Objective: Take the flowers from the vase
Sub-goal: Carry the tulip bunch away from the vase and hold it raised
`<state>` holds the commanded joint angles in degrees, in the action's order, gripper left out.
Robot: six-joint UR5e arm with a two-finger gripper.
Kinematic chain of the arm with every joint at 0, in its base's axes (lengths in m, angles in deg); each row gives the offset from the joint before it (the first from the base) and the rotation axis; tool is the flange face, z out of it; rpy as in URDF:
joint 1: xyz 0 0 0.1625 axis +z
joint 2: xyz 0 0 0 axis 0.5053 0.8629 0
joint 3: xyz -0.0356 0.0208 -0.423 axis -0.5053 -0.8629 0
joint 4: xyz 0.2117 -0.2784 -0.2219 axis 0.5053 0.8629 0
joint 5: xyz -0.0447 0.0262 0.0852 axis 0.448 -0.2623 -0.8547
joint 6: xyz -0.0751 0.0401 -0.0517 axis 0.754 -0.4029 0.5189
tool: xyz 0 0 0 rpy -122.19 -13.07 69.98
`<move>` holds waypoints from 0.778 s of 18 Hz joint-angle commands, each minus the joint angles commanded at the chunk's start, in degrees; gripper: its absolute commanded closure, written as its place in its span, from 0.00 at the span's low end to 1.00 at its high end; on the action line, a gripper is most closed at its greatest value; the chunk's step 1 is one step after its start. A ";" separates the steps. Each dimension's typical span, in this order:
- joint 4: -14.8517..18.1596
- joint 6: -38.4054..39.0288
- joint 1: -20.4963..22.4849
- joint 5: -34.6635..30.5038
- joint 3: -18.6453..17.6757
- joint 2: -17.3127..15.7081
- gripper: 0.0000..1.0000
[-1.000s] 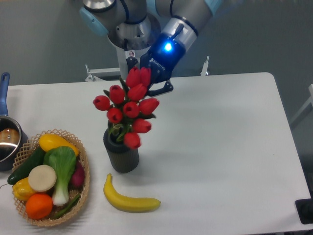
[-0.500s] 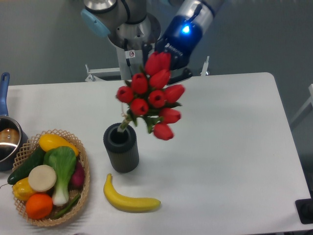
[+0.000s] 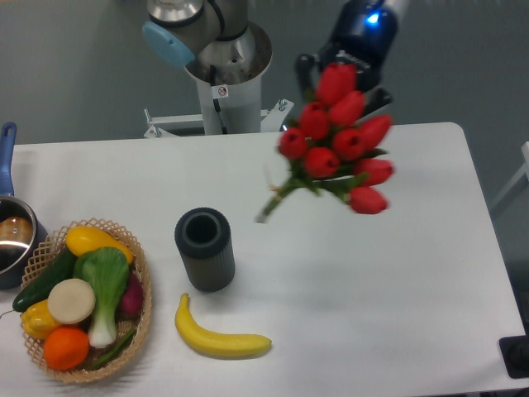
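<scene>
The flowers (image 3: pixel 339 145), a bunch of red tulip buds with green stems, hang in the air above the table, right of the vase, stems pointing down-left. My gripper (image 3: pixel 347 78) is shut on the flowers at the top of the bunch; its fingertips are hidden behind the buds. The vase (image 3: pixel 204 248), a dark grey ribbed cylinder, stands upright and empty on the white table, to the lower left of the bunch.
A yellow banana (image 3: pixel 219 335) lies in front of the vase. A woven basket (image 3: pixel 140 302) of vegetables and fruit sits at the front left. A pot (image 3: pixel 12 236) with a blue handle is at the left edge. The arm's base (image 3: pixel 225 74) stands behind the table.
The gripper has risen and moved right with the flowers. The stems have come fully out of the vase, which stays in place.
</scene>
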<state>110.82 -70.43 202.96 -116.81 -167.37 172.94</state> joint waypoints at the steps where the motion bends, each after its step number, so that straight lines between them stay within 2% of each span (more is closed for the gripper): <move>1: 0.09 -1.24 0.09 -1.93 0.00 0.17 1.00; 9: 0.17 -5.21 -1.48 -23.72 0.53 5.53 0.98; 14: 0.53 -4.86 -7.19 -38.92 3.42 10.80 0.97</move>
<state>111.35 -75.30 195.78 -155.73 -163.94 183.74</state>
